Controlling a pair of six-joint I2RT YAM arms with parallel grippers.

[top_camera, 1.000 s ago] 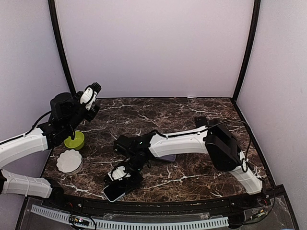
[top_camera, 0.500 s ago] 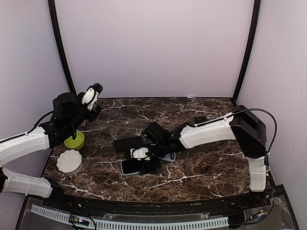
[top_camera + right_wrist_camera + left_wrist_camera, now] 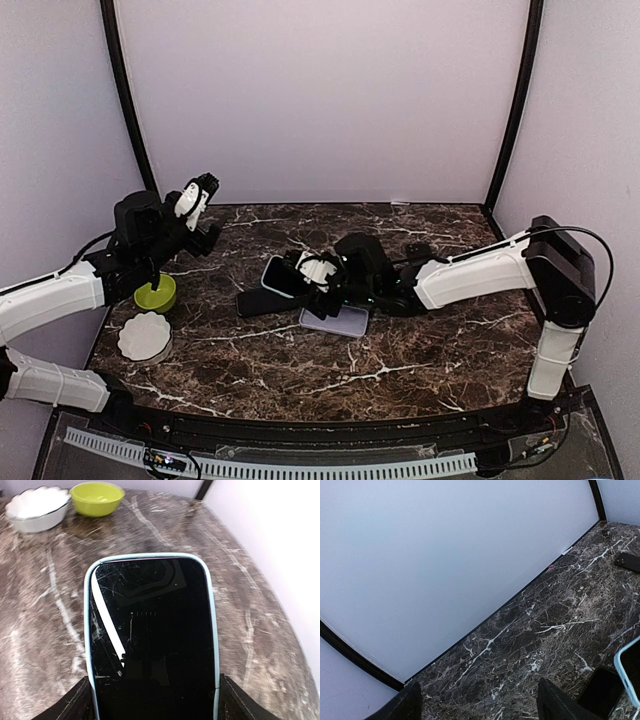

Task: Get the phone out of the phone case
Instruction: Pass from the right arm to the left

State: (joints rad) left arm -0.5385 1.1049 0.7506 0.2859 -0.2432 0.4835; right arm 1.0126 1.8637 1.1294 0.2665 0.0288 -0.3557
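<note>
The phone point(image 3: 152, 635) has a scratched black screen and sits inside a light blue phone case point(image 3: 213, 630). My right gripper point(image 3: 155, 707) is shut on the case's two long edges. In the top view it holds the phone point(image 3: 281, 275) above the middle of the table, and the right gripper point(image 3: 312, 276) reaches in from the right. My left gripper point(image 3: 204, 184) is raised high at the far left, apart from the phone. Its jaws stand open with nothing between them in the left wrist view point(image 3: 477, 707). A blue corner of the case point(image 3: 626, 672) shows at that view's right edge.
A flat black slab point(image 3: 260, 301) and a pale lavender slab point(image 3: 337, 321) lie on the marble below the phone. A small black object point(image 3: 418, 250) lies further back. A green bowl point(image 3: 155, 293) and a white scalloped bowl point(image 3: 144, 336) stand at the left.
My right arm has carried the cased phone from the table's front edge up and back to the middle. My left gripper's jaws have spread wider.
</note>
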